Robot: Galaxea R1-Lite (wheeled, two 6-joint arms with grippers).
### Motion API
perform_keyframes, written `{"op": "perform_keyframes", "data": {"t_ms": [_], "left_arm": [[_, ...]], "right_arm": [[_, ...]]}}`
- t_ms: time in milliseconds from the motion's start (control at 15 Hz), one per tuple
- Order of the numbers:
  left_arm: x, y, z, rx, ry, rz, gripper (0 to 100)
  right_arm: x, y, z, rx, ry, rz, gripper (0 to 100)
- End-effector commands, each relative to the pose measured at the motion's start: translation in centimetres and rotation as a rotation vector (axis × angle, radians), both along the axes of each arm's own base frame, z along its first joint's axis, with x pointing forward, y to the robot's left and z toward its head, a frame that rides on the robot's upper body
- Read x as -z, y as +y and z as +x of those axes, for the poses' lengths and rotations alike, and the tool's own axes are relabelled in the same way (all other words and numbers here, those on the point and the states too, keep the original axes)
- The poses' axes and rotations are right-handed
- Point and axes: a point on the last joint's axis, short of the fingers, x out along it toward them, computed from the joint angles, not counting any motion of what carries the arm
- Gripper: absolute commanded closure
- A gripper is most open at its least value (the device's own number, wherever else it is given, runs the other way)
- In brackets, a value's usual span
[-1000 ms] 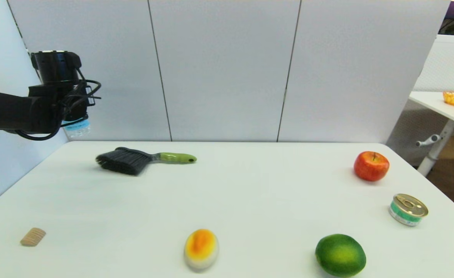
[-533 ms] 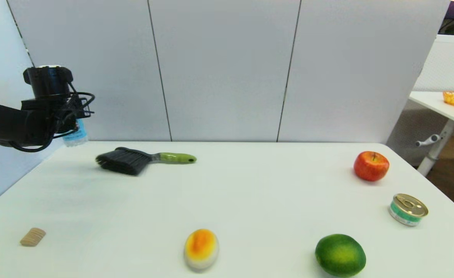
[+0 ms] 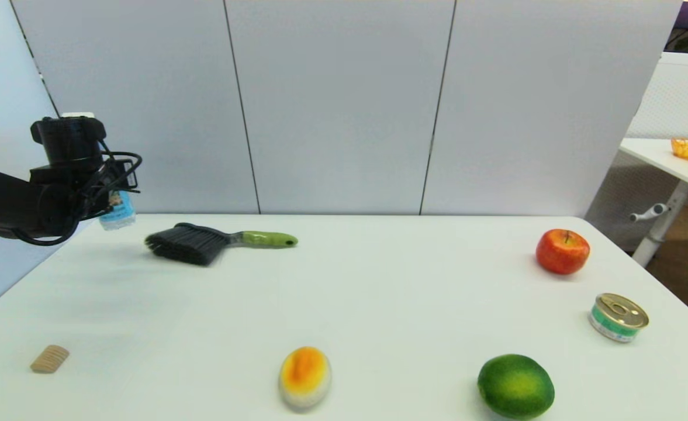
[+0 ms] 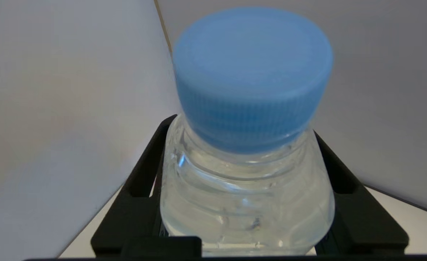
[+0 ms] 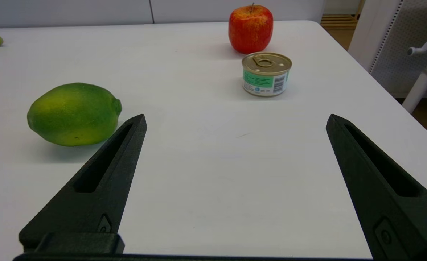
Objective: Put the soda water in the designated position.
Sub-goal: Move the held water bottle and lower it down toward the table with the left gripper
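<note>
The left end effector (image 3: 110,202) is up in the air over the far left corner of the white bench (image 3: 344,304). Its two black fingers (image 4: 140,174) are clamped on the soda water (image 4: 247,145), one on each side of the clear body, just under the light blue cap (image 4: 251,72). So the bottle is held in the air and is not on the bench yet. From the head view, the bottom of the bottle hangs below the end effector and looks close to the bench top.

The step in hand looks like the carry, or the start of the put-down. The next move likely calls for a slow trip down until the bottle stands flat, and only then should the fingers let go. If they let go too soon, the bottle could tip or roll. A black brush with a green handle (image 3: 203,242) lies near the end effector, toward the middle of the bench, so the bottle needs room away from it.

The right end effector (image 5: 235,145) waits low over the other side of the bench, with its fingers wide apart and nothing between them. A green lime (image 5: 73,113) sits just beside one finger, and a small can (image 5: 266,73) and a red apple (image 5: 250,28) sit farther off.

No mark shows where the bottle should go. The arm hides most of the bottle in the head view, and the label is hard to make out.
</note>
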Motion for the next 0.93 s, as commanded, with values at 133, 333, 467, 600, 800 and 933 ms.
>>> {"op": "perform_keyframes", "data": {"t_ms": [133,333,467,600,800,933], "left_arm": [[1.8,1.6,0.4,0.009,0.03,-0.01,100],[2.0,2.3,0.5,0.054,0.03,-0.018,100],[2.3,2.7,0.3,0.109,0.039,-0.033,100],[2.3,2.6,0.2,0.159,0.041,-0.044,100],[2.5,3.1,-0.3,0.273,0.05,-0.069,100],[2.5,3.7,-0.5,0.279,0.059,-0.043,100]], "right_arm": [[0.0,0.0,0.0,0.0,0.0,0.0,0],[0.0,0.0,0.0,0.0,0.0,0.0,0],[0.0,0.0,0.0,0.0,0.0,0.0,0],[0.0,0.0,0.0,0.0,0.0,0.0,0],[0.0,0.0,0.0,0.0,0.0,0.0,0],[0.0,0.0,0.0,0.0,0.0,0.0,0]]}}
